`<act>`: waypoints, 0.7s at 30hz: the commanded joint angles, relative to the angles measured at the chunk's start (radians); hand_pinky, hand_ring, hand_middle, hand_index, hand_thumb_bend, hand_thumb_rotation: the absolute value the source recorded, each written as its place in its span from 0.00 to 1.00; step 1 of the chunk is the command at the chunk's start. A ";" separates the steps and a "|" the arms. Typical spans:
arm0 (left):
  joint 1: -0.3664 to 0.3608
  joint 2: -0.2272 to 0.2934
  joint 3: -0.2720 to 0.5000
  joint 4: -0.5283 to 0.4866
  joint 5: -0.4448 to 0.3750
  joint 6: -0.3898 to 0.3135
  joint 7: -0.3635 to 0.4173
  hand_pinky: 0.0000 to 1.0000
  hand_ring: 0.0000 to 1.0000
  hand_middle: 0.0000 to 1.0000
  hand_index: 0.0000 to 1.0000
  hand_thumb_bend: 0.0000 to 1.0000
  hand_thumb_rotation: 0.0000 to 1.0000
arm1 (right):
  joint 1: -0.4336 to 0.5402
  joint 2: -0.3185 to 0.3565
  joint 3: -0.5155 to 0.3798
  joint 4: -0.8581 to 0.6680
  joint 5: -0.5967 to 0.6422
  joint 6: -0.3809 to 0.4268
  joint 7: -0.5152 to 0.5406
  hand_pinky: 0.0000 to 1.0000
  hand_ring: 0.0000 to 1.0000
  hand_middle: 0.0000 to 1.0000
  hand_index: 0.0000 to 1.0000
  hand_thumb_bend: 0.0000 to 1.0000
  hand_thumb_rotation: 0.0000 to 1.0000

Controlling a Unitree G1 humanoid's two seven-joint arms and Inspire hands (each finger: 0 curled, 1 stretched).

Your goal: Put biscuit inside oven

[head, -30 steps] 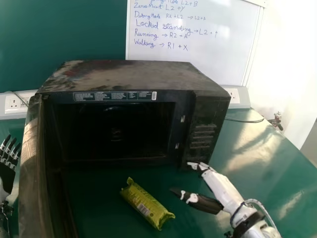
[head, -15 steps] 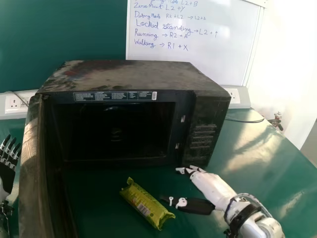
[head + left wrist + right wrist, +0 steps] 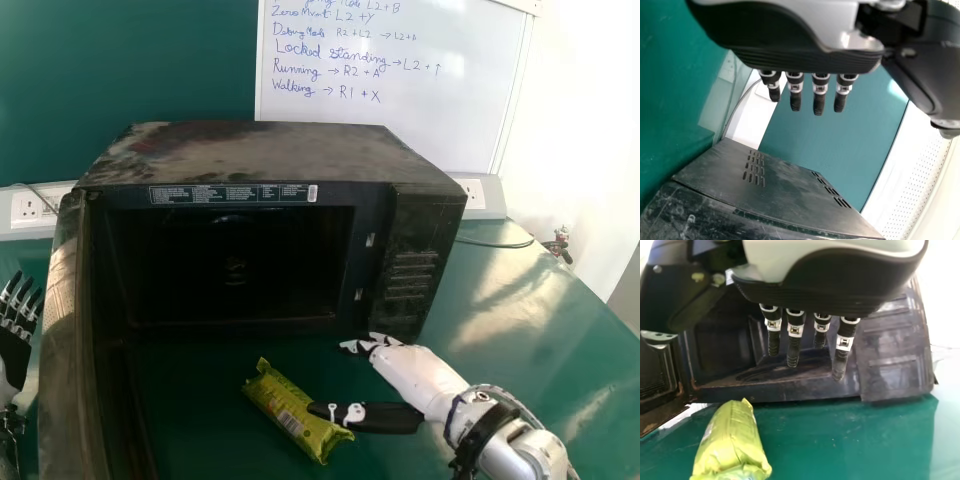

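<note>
1. Black fingers (image 3: 818, 105) on your left hand (image 3: 12, 350) stand straight and spread, holding nothing, outside the door (image 3: 62, 330).
2. That door is swung open for you at the oven's (image 3: 270, 150) left.
3. Your biscuit (image 3: 280, 405) lies aslant on the counter (image 3: 530, 340), before the oven.
4. Your right hand's (image 3: 415, 375) fingers (image 3: 793, 352) are extended, gripping nothing; its thumb (image 3: 385, 418) overlaps the biscuit's edge, contact unclear.
</note>
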 commanded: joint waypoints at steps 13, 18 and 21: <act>0.053 -0.100 -0.002 0.045 -0.012 0.005 0.005 0.00 0.42 0.59 0.81 0.77 0.84 | -0.087 -0.010 0.090 -0.018 -0.129 -0.006 0.051 0.68 0.83 0.88 0.93 1.00 0.78; 0.055 -0.102 -0.003 0.043 -0.011 0.002 0.003 0.00 0.42 0.60 0.82 0.75 0.84 | -0.107 0.000 0.127 -0.028 -0.215 0.000 0.070 0.64 0.83 0.88 0.93 1.00 0.79; 0.056 -0.105 -0.003 0.039 -0.011 0.002 0.008 0.01 0.42 0.60 0.82 0.75 0.84 | -0.116 0.013 0.147 -0.034 -0.268 0.011 0.081 0.64 0.83 0.88 0.94 1.00 0.78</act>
